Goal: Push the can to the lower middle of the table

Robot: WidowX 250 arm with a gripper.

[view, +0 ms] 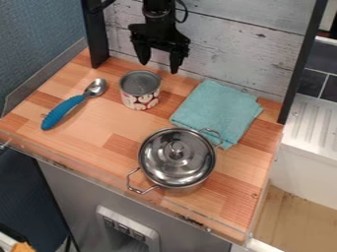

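Wooden table [112, 123]: your work surface, with the can's goal at its near middle. Turquoise towel [214, 108]: lies flat at the far right, right of the can and apart from it. Steel pot [179, 188]: stands near and right of the can, lid [161, 158] seated on it, so you cannot see the contents; one looped handle [129, 181] points near and left. Black claw [159, 65]: released, its two fingers spread with nothing between them, hanging at the far side by the back boards. Can [140, 97]: upright, long axis vertical, at the far side left of centre; its grey top faces up, and you cannot tell whether it is open or what it holds. Key relation: the can lies on the near side of the claw and slightly left of it, so you have the claw on the correct side for a push towards the near edge. Spoon [62, 110]: blue-handled, left of the can and apart from it. Judgement: push not begun; you probably need to shift left a little, lower behind the can and press low to avoid tipping it. Risk: drift right and you may strike the pot or its handle, which crowd the goal.
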